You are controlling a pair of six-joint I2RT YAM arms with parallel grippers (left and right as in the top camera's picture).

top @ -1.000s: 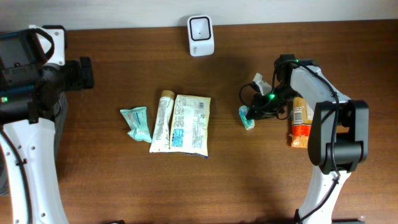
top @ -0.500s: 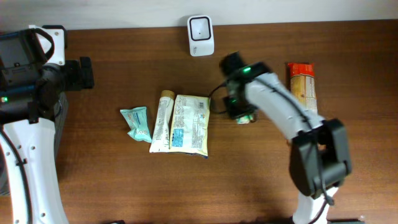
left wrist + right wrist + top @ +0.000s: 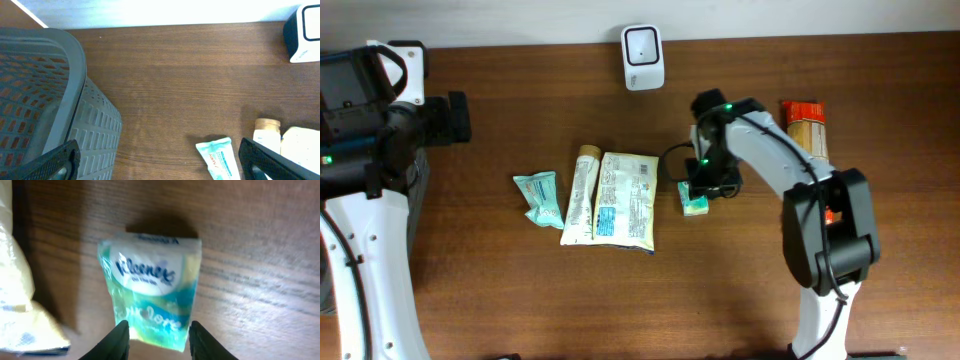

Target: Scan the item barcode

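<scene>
tissue pack (image 3: 695,203) moved left near pouch (image 3: 627,200) edge | right gripper (image 3: 160,332) astride it

Teal-and-white Kleenex tissue pack (image 3: 152,287) — lying flat, logo side up, white barcode scanner (image 3: 643,43) well apart

Even bright light; rt wrist view blurry (close-up).

Overhead: fixed high above, straight down on the whole table (image 3: 740,300).
Left wrist: raised at the left, tilted down toward the far edge; shares the scanner (image 3: 304,31) and teal packet (image 3: 217,157) with overhead.
Right wrist: very near, straight down on the tissue pack (image 3: 150,295).
</scene>
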